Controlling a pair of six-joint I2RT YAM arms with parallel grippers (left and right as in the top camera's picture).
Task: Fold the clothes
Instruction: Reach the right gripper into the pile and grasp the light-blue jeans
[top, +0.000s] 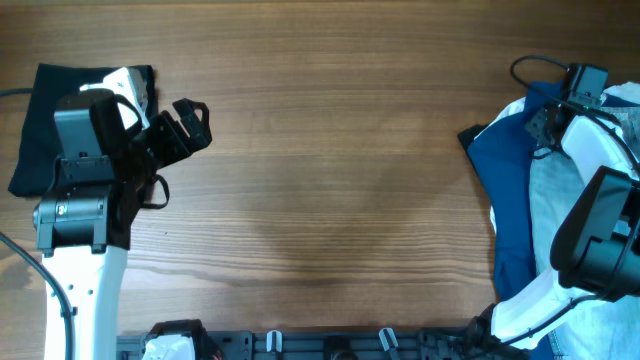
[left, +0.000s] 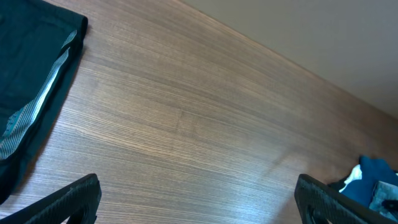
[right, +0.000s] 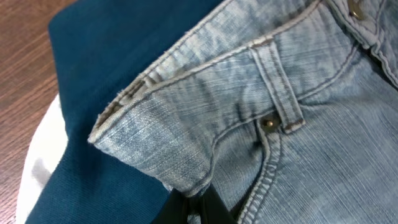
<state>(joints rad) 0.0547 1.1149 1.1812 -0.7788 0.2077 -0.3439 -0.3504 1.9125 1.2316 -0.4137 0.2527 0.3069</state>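
Pickup step, at right edge of table (top: 330, 200): right end effector (right: 189, 208) clamped on jeans (right: 249, 124) waistband; left end effector (top: 193, 124) wide, empty. Next, probably: drag jeans to mid-table, spread flat.

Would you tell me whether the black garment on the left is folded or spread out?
Folded: the black garment lies as a compact rectangle, and the left wrist view shows layers stacked along its edge.

wood-grain table (top: 340, 180), plain wall (left: 323, 31)
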